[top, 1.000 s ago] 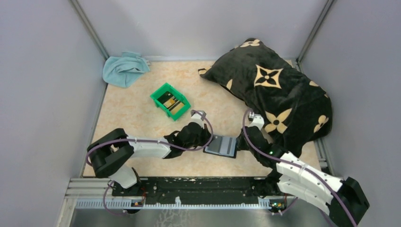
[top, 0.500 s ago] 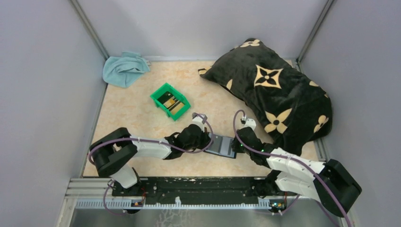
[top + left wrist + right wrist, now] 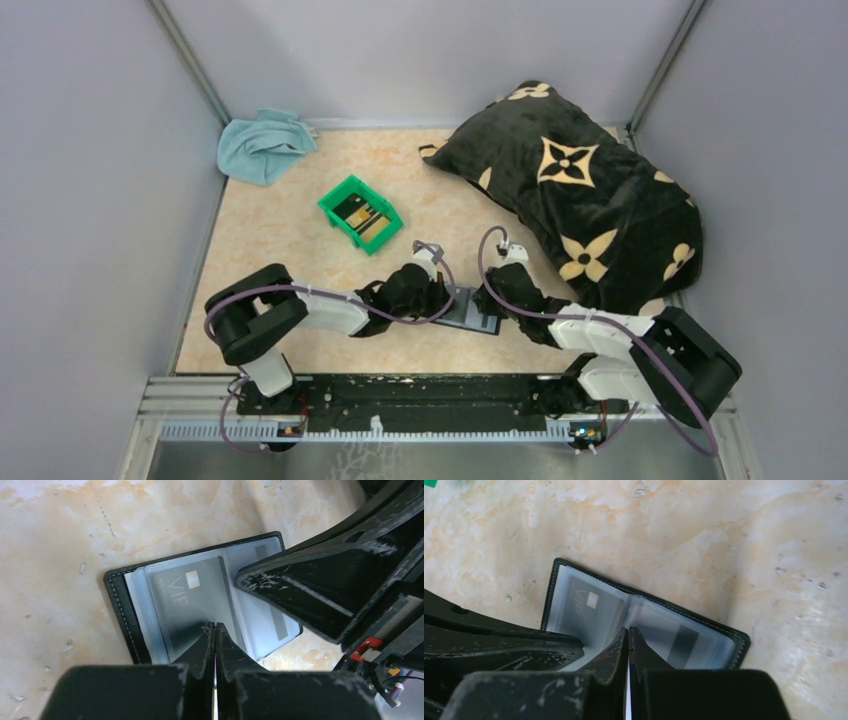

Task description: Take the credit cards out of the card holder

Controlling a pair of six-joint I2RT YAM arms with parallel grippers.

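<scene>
Your flat black rectangular card holder, a folding wallet with a stitched edge and glossy, cloudy grey-blue plastic sleeves, lies open on the beige marbled tabletop between the two arms, near their bases. One sleeve holds a smooth dark grey card lettered VIP, with a small pale square above the lettering. The neighbouring sleeve shows a pale card with a dark stripe. Your left gripper has its scuffed black fingers pressed flat together, tips down on the sleeve over the dark grey card. Your right gripper is closed just as tightly, its tips at the fold between the two sleeves. Whether either pair nips the plastic you cannot tell. Further back stands a green moulded plastic bin with dark, tan-marked cards lying inside. A plush black pillow with tan flower shapes fills the far right corner, and a crumpled pale blue cloth sits at the far left.
</scene>
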